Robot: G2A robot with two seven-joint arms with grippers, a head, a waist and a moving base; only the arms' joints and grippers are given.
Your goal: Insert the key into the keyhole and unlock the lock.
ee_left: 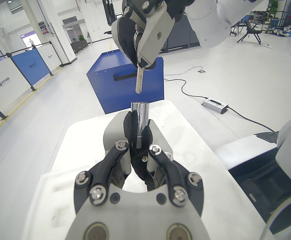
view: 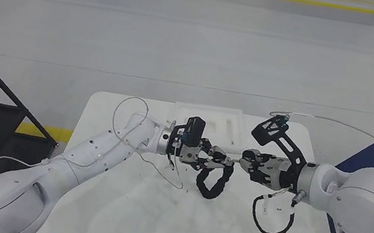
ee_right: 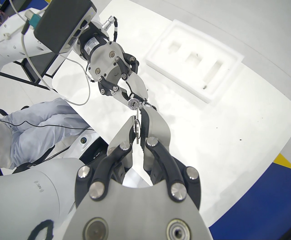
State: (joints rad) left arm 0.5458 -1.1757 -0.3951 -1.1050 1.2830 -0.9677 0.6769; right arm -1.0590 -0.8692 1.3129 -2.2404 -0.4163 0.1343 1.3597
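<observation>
My left gripper (ee_left: pixel 138 123) is shut on the lock (ee_left: pixel 139 116), a chrome cylinder whose end sticks out past the fingertips. In the top view the lock's black cable loop (view: pixel 211 183) hangs below the left gripper (view: pixel 204 155) over the table's middle. The right gripper (ee_right: pixel 137 119) is shut on the key (ee_right: pixel 137 123), with the key ring between its pads. The key (ee_left: pixel 139 79) points straight at the cylinder's end, its tip a small gap short of it. The keyhole face (ee_right: pixel 133 104) is turned toward the right gripper (view: pixel 247 158).
A white foam tray (view: pixel 219 118) with several cut-out pockets lies at the back of the white table (view: pixel 142 219). A black cable loop (view: pixel 271 218) hangs from the right arm over the table's right part. A blue cabinet (ee_left: pixel 127 75) stands beyond the table edge.
</observation>
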